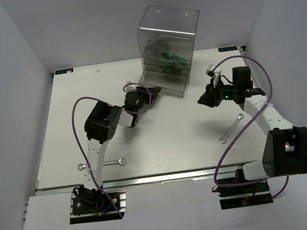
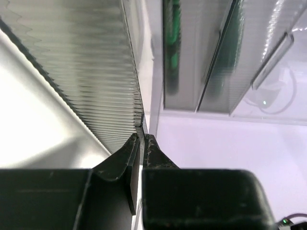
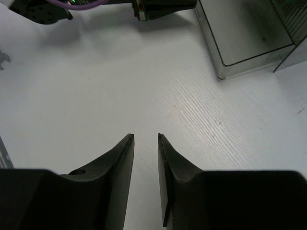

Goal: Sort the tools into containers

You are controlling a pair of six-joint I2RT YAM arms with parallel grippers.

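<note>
The left wrench (image 1: 102, 164) and the right wrench (image 1: 231, 128) lie unsorted on the near part of the counter (image 1: 172, 129). Farther in, the right claw (image 3: 145, 136) hangs released and empty over bare counter. The left claw (image 2: 144, 136) is clenched on the thin wall of the drawer (image 3: 249, 38) drawn out from the far cabinet (image 1: 169, 40), which holds the screwdrivers (image 1: 168, 57). The step in hand appears to be opening a drawer for the wrenches; the next move calls for the right claw to descend on the right wrench, close across its slim shank and carry it to the drawer.

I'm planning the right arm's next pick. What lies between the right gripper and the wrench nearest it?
Only bare table, as the top view shows, between the right gripper and that wrench.
</note>
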